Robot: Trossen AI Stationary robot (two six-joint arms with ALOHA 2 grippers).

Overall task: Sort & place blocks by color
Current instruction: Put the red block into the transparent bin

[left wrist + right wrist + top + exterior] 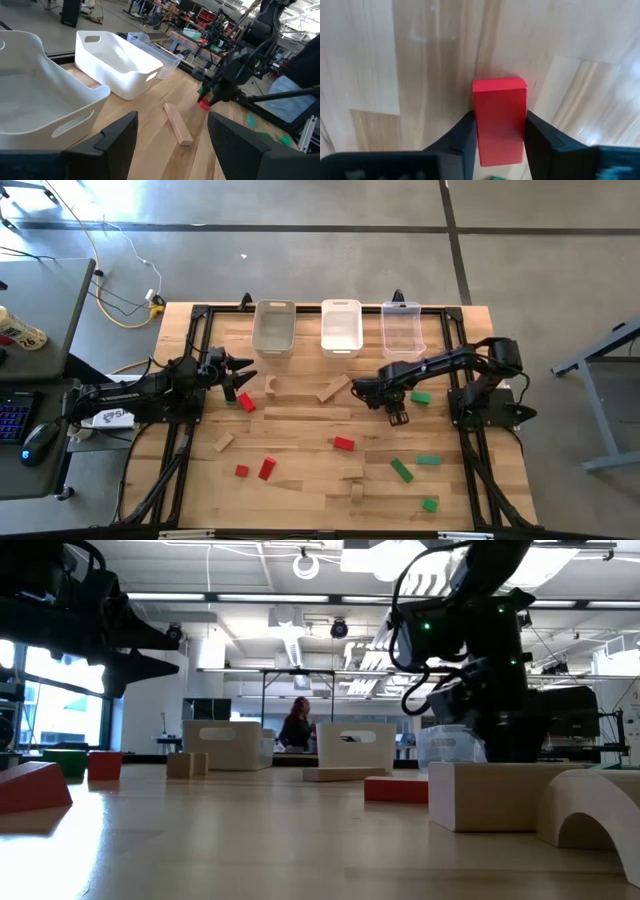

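Note:
Red, green and tan wooden blocks lie scattered over the table (pixel 300 480). My right gripper (pixel 398 418) points down near the table's middle right, shut on a red block (pixel 500 120), beside a green block (pixel 420 396). That red block (pixel 204 104) also shows in the left wrist view. My left gripper (pixel 245 373) hovers open at the table's left, level, pointing right, with a red block (pixel 246 402) just near of it. A long tan plank (pixel 178 124) lies flat ahead of it. My right gripper pinches the red block by its two long sides (pixel 479 131) between both fingers (pixel 457 140), coming from above and pointing down. The block is held flat between the fingertips. Whether its underside touches the table, I cannot tell.
Three plastic bins (pixel 273 327), (pixel 341 326), (pixel 403 330) stand in a row at the far edge. More blocks lie near: red (pixel 344 444), (pixel 266 469), green (pixel 402 470), (pixel 430 505), tan (pixel 223 442), an arch (pixel 590 810). A person (pixel 297 728) sits beyond the table.

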